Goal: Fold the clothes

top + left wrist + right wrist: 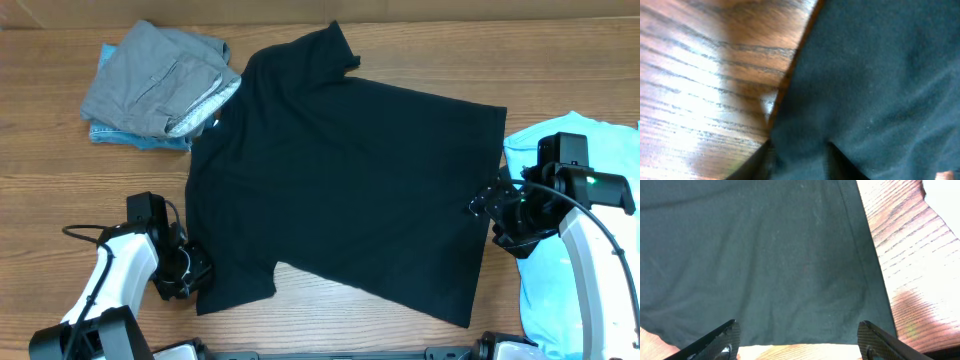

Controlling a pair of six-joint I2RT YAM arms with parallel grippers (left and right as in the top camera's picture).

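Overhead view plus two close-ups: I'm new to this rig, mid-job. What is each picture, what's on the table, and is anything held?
The overhead view looks down on two white robot arms at a wooden table. Each close-up comes from a camera on one wrist, looking past that arm's own fingers. A black T-shirt lies spread out in the middle. A grey and blue pile lies at the far left and a light blue shirt at the right. The left gripper sits at the black shirt's near left corner; the pictures don't show whether it grips the cloth. The right gripper is open over the shirt's right edge, holding nothing.
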